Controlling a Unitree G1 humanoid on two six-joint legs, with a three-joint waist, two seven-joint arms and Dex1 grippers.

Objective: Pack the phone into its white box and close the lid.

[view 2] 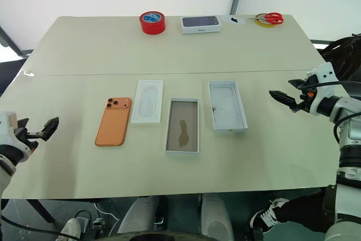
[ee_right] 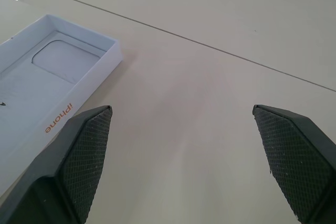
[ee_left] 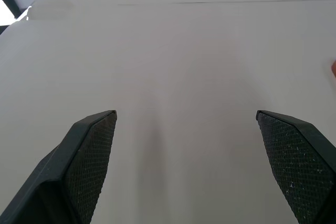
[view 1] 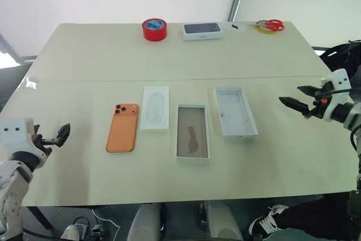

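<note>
Item 1, phone [view 1: 123, 127]: one, orange, lying flat on the table [view 1: 84, 49], left of centre in the head view, camera block at its far end. Long axis runs away from the robot, nearly parallel to the other flat pieces.

Item 2, white insert [view 1: 155, 108] with an oval recess: one, just right of the phone, apart from it.

Item 3, white box [view 1: 193, 131]: one, centre of frame, open side up, brownish floor bare.

Item 4, lid [view 1: 235, 111]: one, right of the box, lying inside up, well apart from the phone.

Item 5, left gripper [view 1: 59, 135]: lower left of frame, fingers spread wide, grasping nothing. The phone lies to its right and slightly farther up the frame; this is the nearer arm to the phone, by my reading.

Item 6, right gripper [view 1: 294, 97]: right edge of frame, fingers spread, empty, pointing toward the lid, which is the piece nearest it.

Far edge of table: one red tape roll [view 1: 154, 29], one dark-topped white box [view 1: 202, 31], one pair of red scissors [view 1: 272, 25]
</note>
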